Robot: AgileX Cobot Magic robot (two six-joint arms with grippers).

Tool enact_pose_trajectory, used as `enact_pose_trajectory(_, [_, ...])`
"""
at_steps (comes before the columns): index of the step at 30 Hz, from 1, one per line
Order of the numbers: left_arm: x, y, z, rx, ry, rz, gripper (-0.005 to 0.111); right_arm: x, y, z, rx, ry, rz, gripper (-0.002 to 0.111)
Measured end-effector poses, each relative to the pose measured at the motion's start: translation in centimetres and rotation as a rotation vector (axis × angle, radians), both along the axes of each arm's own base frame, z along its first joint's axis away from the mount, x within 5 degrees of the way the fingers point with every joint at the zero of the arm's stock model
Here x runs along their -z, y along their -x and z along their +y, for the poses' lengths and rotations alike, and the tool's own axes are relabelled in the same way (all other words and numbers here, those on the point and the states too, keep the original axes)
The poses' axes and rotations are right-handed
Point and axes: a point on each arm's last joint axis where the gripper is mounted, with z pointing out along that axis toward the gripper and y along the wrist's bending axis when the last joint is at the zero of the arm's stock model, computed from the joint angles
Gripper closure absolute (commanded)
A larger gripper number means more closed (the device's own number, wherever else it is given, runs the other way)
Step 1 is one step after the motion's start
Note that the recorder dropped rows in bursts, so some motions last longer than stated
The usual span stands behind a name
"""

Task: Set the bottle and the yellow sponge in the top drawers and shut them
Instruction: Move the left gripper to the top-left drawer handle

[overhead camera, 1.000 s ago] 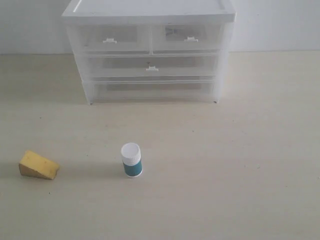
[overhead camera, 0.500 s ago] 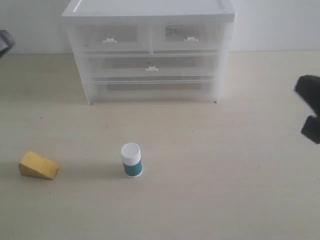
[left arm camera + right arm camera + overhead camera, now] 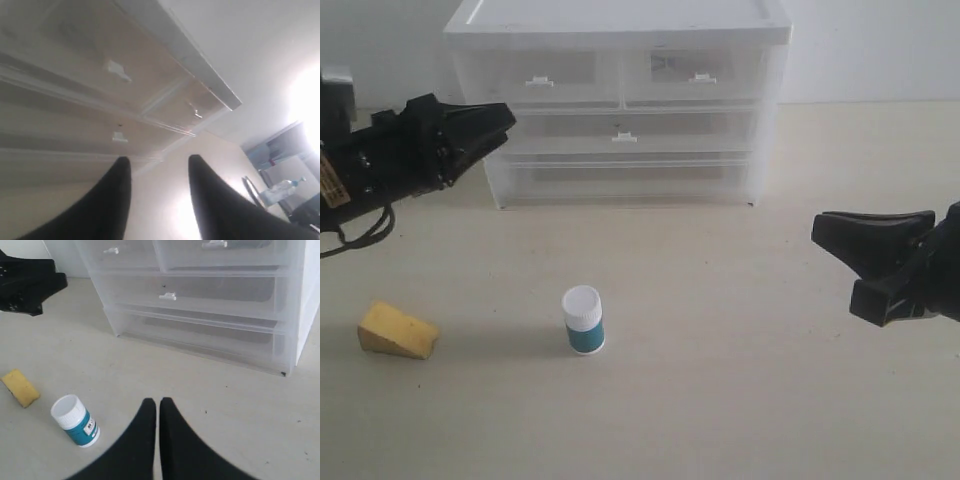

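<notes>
The bottle (image 3: 583,320) (image 3: 75,421), white cap and teal label, stands upright on the table in front of the cabinet. To its left lies the yellow sponge (image 3: 397,331) (image 3: 19,387). Both top drawers, left (image 3: 540,80) (image 3: 90,60) and right (image 3: 695,72) (image 3: 187,102), are pushed in. My left gripper (image 3: 500,128) (image 3: 158,158) hovers open and empty at the cabinet's left front corner. My right gripper (image 3: 825,232) (image 3: 157,401) is shut and empty above the table, right of the bottle.
The white cabinet (image 3: 620,20) stands at the back against the wall, with two full-width drawers (image 3: 620,135) under the top pair. Something dark shows through the right top drawer. Bare table (image 3: 720,400) surrounds the bottle and sponge.
Both arms have come into view: the left from the left edge toward the cabinet, the right from the right edge toward the middle. Bottle, sponge and drawers have not moved.
</notes>
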Motion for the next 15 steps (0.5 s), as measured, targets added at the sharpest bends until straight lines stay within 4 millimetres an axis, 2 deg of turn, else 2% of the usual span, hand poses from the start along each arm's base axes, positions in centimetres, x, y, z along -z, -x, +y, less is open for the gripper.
enact_pose_trajectory(9, [-0.1, -4.5, -0.7, 0.016, 0.204, 0.109, 0.063, -0.1, 0.0, 0.1, -0.008, -0.010, -0.012, 0.106])
enact_pose_trajectory(15, [0.9, -6.5, -0.7, 0.013, 0.280, 0.175, 0.064, -0.2, 0.0, 0.1, -0.012, -0.015, -0.016, 0.106])
